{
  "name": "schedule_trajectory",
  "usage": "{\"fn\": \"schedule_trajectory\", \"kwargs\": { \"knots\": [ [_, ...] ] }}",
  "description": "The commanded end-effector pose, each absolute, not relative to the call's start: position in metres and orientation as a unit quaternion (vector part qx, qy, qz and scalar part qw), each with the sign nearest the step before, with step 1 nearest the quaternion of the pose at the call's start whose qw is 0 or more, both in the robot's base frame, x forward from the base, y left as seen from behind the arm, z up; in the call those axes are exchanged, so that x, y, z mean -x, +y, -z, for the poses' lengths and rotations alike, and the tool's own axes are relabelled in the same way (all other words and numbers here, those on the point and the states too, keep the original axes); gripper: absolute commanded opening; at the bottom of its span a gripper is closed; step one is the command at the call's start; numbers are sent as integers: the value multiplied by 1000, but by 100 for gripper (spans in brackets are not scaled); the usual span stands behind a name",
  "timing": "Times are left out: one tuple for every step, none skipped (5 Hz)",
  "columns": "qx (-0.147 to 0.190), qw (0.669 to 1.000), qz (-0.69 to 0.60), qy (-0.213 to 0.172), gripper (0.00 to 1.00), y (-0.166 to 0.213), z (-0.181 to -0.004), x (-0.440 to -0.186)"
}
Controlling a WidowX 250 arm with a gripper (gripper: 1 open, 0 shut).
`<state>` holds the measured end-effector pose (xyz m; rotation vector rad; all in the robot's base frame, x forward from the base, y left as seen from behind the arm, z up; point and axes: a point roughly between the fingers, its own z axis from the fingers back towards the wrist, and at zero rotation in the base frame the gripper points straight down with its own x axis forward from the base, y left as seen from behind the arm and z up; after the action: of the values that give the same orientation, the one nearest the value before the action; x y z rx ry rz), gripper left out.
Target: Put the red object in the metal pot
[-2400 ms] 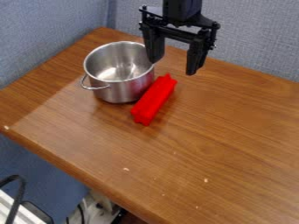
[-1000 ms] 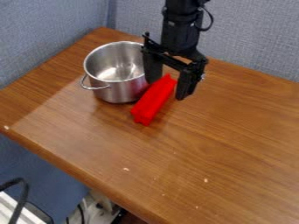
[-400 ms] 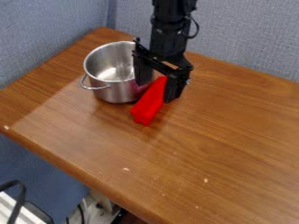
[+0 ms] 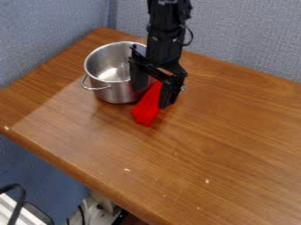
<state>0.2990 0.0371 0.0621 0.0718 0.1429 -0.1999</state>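
Note:
The red object [image 4: 146,111], a bright red long block, lies on the wooden table [image 4: 200,149] just right of the metal pot [image 4: 115,71]. Only its near end shows; the far end is hidden behind my gripper. The pot is shiny, round and empty, with a small handle toward the front left. My black gripper [image 4: 156,88] hangs straight down over the far end of the block, open, one finger on each side of it. The fingertips [image 4: 172,93] sit low, near the tabletop. Whether they touch the block cannot be told.
The table's front edge runs diagonally from the left to the bottom right, with floor and cables below it. A blue-grey wall stands behind the table. Bare wood stretches right of and in front of the block.
The gripper has come down and moved left from above the table's back edge. It now straddles the far end of the block. Block and pot have not moved.

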Motion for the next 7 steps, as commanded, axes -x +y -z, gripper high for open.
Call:
{"fn": "schedule_trajectory", "kwargs": {
  "knots": [
    [-44, 993, 95, 55, 100, 43, -72, -305],
    [-43, 993, 101, 54, 100, 42, -73, -306],
    [-43, 992, 107, 51, 100, 40, -75, -308],
    [-42, 992, 111, 51, 100, 39, -76, -310],
    [-42, 991, 112, 51, 100, 39, -76, -311],
    [-42, 991, 113, 51, 100, 38, -75, -312],
    [-42, 991, 113, 52, 100, 38, -75, -313]
  ]
}}
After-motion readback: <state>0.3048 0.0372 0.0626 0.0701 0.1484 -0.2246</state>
